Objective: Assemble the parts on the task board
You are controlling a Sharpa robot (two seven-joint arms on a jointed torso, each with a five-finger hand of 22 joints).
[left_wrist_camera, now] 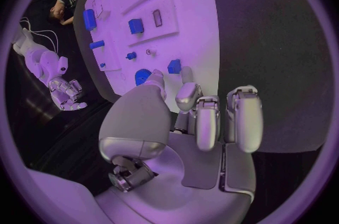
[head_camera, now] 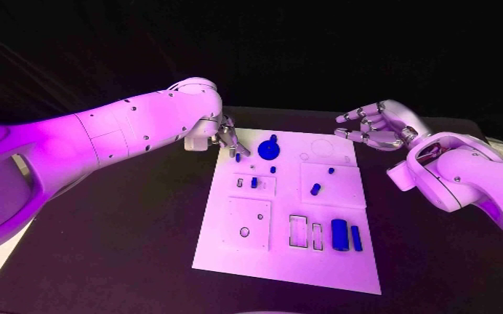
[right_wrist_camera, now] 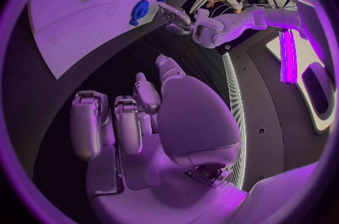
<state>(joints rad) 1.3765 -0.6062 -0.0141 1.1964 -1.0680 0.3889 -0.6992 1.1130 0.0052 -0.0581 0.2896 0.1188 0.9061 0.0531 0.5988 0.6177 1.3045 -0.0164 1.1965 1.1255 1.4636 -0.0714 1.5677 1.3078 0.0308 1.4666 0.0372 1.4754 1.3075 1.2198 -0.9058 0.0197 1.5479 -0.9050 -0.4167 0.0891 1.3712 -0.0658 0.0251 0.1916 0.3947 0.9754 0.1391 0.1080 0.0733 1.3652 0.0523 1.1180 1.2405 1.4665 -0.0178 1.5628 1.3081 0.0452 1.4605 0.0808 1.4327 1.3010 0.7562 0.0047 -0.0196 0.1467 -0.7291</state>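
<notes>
Nearest, the task board (head_camera: 283, 256) lies flat. At eleven o'clock the left hand (head_camera: 222, 138) reaches a small part (head_camera: 238, 158), grasp unclear; the right hand (head_camera: 375, 126) waits empty, fingers apart.

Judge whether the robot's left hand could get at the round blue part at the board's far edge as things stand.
Probably yes. The left hand hangs at the task board's far left corner, holding nothing, with the round blue part just beside it. Nothing lies between them, and the right hand is well off to the other side.

Violet light floods everything (wrist views bend edges), background black.
</notes>
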